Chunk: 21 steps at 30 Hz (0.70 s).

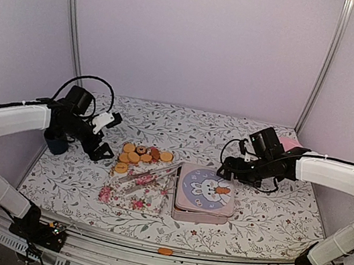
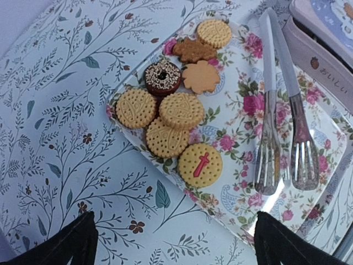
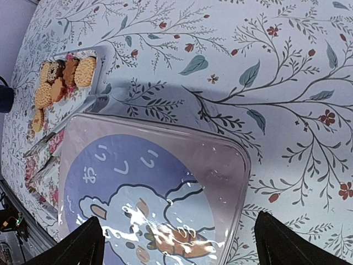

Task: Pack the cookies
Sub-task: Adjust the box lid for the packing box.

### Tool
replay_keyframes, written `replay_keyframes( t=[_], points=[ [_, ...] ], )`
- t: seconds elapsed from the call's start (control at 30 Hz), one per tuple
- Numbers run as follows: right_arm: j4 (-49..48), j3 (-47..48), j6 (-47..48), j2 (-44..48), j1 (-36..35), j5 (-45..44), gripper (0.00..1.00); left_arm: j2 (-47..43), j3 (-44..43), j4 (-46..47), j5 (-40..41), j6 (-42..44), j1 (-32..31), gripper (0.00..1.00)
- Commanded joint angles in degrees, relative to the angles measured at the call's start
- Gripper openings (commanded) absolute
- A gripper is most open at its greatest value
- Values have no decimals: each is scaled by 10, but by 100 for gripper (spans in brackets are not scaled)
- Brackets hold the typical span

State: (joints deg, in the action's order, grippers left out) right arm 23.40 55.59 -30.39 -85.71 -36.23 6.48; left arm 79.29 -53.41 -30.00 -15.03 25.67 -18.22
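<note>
The cookies [image 1: 143,154] lie in a cluster at the far end of a floral tray [image 1: 137,190]. In the left wrist view the cookies [image 2: 181,110] are mostly golden rounds, with one dark sprinkled ring and one bearing a pink mark. My left gripper [image 1: 109,138] hovers open just left of them; the left gripper [image 2: 174,243] has nothing between its fingers. A pink tin with its rabbit lid [image 1: 205,189] askew sits to the right of the tray. My right gripper [image 1: 227,168] hangs open over the tin's far right corner [image 3: 138,182], the right gripper [image 3: 176,243] empty.
Metal tongs [image 2: 281,110] lie on the tray beside the cookies. A dark blue cup [image 1: 57,143] stands at the left wall. One stray orange cookie [image 1: 165,251] rests on the near rail. A pink object [image 1: 288,144] sits at the back right.
</note>
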Motion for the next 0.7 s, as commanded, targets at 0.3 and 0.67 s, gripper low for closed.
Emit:
replay_keyframes(
  t=[0.3, 0.67],
  points=[
    [-47, -1, 8, -55, -18, 54, 97, -18, 27, 49, -33, -26, 55, 99],
    [0, 40, 9, -73, -46, 12, 98, -14, 50, 79, -43, -21, 74, 99]
  ],
)
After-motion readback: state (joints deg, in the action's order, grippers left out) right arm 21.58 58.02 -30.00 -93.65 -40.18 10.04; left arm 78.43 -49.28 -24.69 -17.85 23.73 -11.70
